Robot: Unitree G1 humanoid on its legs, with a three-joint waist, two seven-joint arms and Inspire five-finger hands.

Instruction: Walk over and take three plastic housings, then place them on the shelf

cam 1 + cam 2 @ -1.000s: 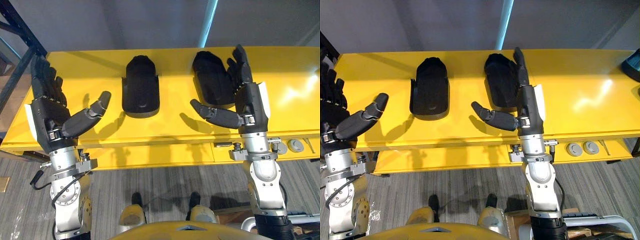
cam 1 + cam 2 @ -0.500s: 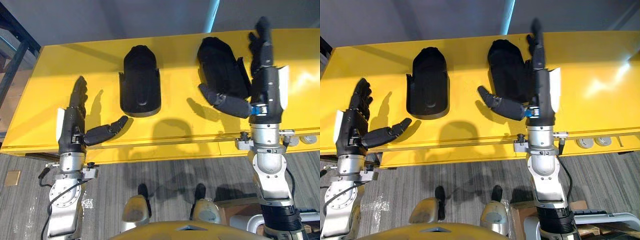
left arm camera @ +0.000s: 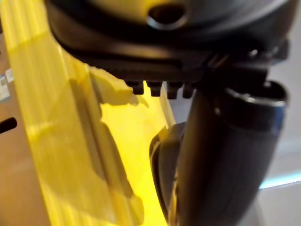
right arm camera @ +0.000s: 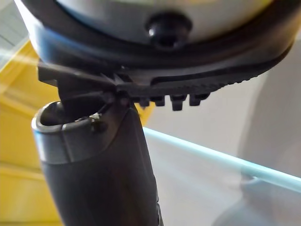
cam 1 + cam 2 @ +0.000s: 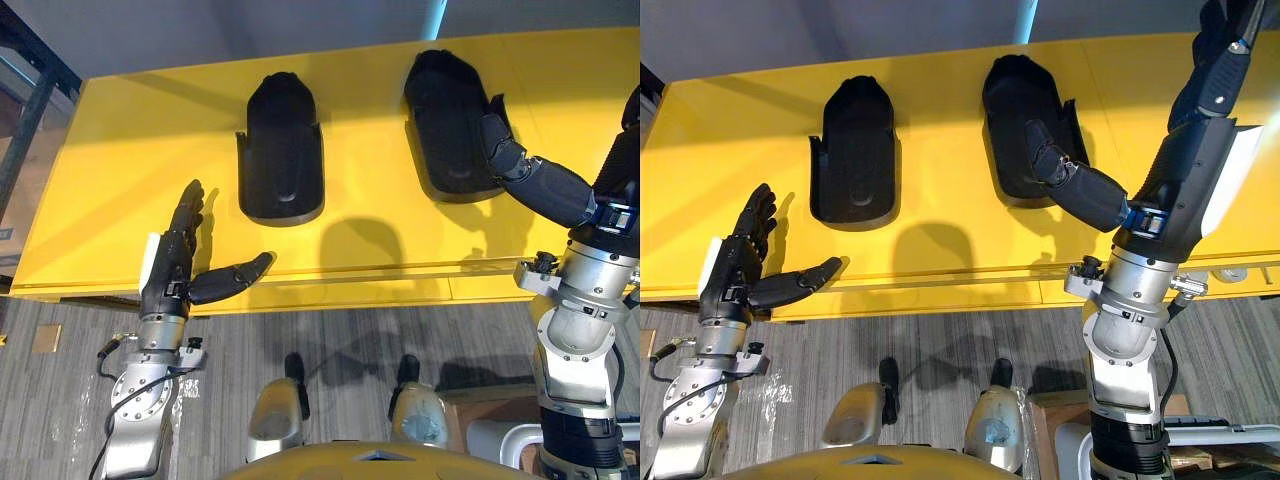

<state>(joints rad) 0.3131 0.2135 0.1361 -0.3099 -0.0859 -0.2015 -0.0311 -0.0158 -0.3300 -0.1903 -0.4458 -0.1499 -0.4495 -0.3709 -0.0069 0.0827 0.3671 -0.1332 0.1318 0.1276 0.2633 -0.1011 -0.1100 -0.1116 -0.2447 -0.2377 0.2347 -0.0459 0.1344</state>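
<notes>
You've two black plastic housings flat on the yellow table (image 5: 120,160), side by side, apart; right hand (image 5: 1195,170) spread, thumb over the right housing (image 5: 452,125) (contact unclear); left hand (image 5: 175,270) spread, fingers straight, at the near edge, clear of the left housing (image 5: 281,150).

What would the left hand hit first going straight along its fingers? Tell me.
Probably nothing: the left hand points along bare yellow table, passing just left of the left black housing. Height above it is unclear.
</notes>
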